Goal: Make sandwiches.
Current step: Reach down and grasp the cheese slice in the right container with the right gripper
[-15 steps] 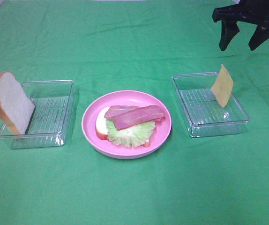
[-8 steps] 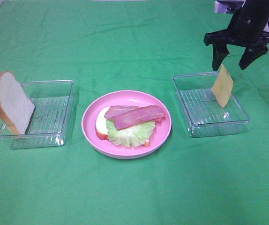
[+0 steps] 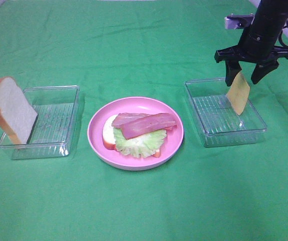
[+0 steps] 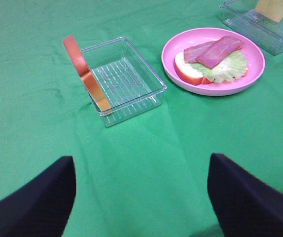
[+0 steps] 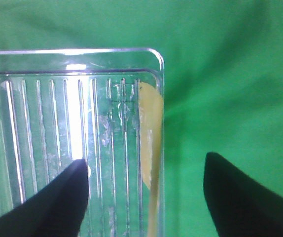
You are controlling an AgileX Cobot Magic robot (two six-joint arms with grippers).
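On the pink plate (image 3: 96,145) lies a white bread slice (image 3: 108,133) topped with ruffled lettuce (image 3: 140,142) and bacon strips (image 3: 145,124). A second bread slice (image 3: 11,108) stands tilted against the outer wall of the left clear tray (image 3: 46,146). The yellow cheese square (image 3: 238,94) leans upright on the right wall of the right clear tray (image 3: 224,135). My right gripper (image 3: 244,79) hangs open over the cheese with a finger on either side of its top edge; the cheese (image 5: 150,129) stands between the fingers, untouched. My left gripper (image 4: 141,197) is open, well above bare cloth near the table's front.
Green cloth covers the whole table. From the left wrist I see the standing bread slice (image 4: 84,74), its tray (image 4: 131,98), the plate (image 4: 220,91) and the cheese tray (image 4: 260,32) in a row. Open cloth lies in front of the plate.
My right gripper has come down and leftward from the back right corner until its fingers straddle the top of the cheese. Nothing else moved.
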